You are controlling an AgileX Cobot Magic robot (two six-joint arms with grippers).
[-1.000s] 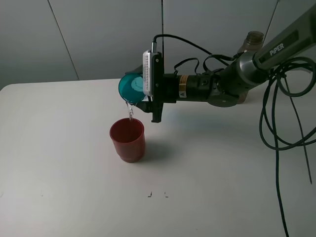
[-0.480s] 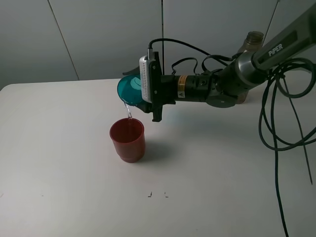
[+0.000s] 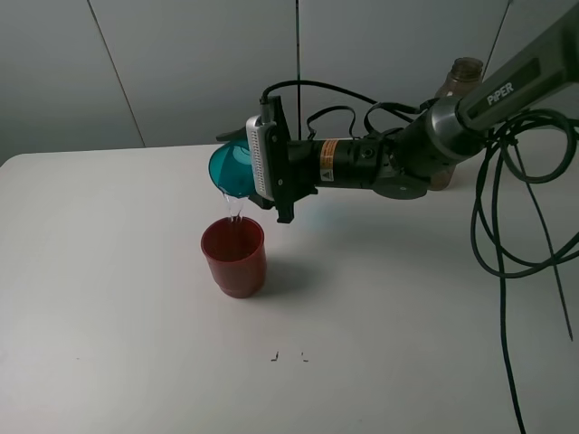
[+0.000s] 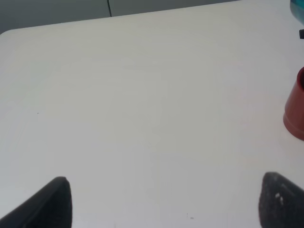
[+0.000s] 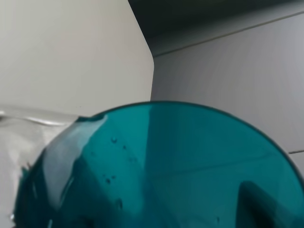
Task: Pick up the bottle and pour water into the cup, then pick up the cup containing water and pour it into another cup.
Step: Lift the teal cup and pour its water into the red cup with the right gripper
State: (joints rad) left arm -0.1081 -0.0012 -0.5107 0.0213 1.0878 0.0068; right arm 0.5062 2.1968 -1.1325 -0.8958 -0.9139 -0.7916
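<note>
My right gripper (image 3: 250,172) is shut on the teal-blue cup (image 3: 226,168) and holds it tipped on its side, mouth down to the left, just above the dark red cup (image 3: 234,256). A thin stream of water (image 3: 236,210) falls from its rim into the red cup. In the right wrist view the teal cup (image 5: 156,175) fills the lower part of the frame, with droplets on its wall. The smoky bottle (image 3: 462,72) stands at the back right, mostly hidden behind the arm. My left gripper (image 4: 166,204) is open and empty low over the table. The red cup (image 4: 295,111) is at the edge of its view.
Black cables (image 3: 507,226) hang over the table's right side. Small black marks (image 3: 276,355) sit on the white table (image 3: 109,298) in front of the red cup. A grey wall stands behind the table's far edge.
The right gripper has rolled the teal cup further over and shifted it slightly left. Water keeps running into the red cup, which has not moved.
</note>
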